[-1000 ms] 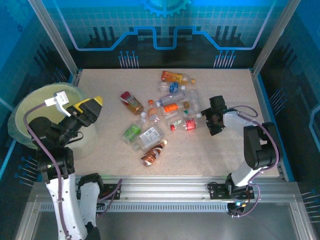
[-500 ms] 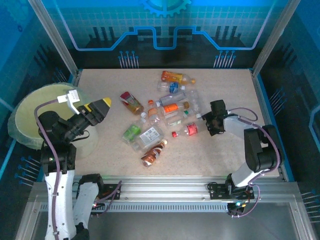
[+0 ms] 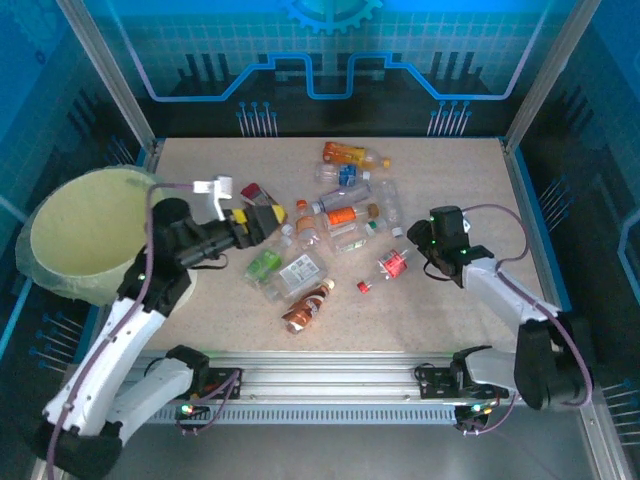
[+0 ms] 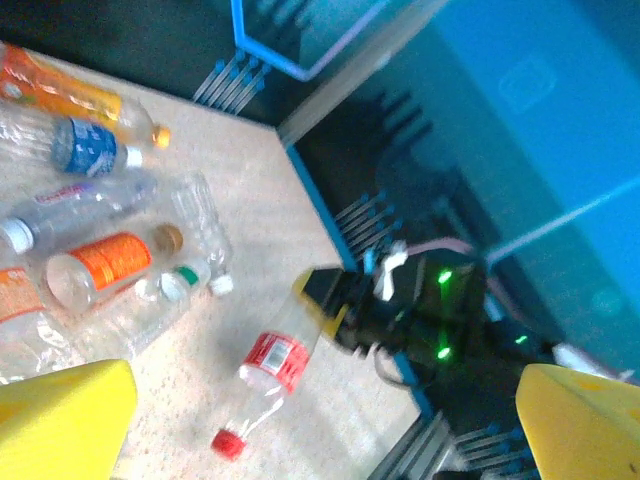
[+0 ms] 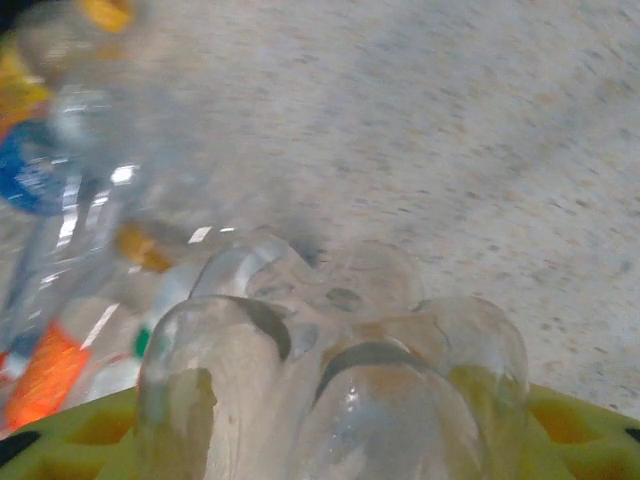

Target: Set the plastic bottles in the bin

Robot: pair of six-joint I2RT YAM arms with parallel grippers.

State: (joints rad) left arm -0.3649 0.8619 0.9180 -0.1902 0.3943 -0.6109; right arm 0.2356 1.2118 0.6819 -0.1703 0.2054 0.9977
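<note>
Several plastic bottles (image 3: 335,215) lie in a loose heap mid-table, and the same bottles (image 4: 100,270) appear in the left wrist view. My right gripper (image 3: 418,248) is shut on the base of a clear red-labelled bottle (image 3: 392,264), which slants down with its red cap (image 3: 363,287) toward the table. That bottle (image 4: 275,358) hangs from the right gripper (image 4: 335,300). Its clear base (image 5: 330,370) sits between my yellow right fingers (image 5: 85,430). My left gripper (image 3: 262,216) is open above the heap's left edge, its yellow fingertips (image 4: 60,420) wide apart. The cream bin (image 3: 60,235) stands far left.
A green-labelled bottle (image 3: 263,263), a white-labelled one (image 3: 302,270) and a brown one (image 3: 308,305) lie nearest the front. An orange bottle (image 3: 345,153) lies at the back. Metal frame posts and a raised rail (image 3: 530,230) border the table's right side.
My left arm swung from over the bin out to the bottle heap. My right gripper closed on the red-labelled bottle and lifted it, tilting it.
</note>
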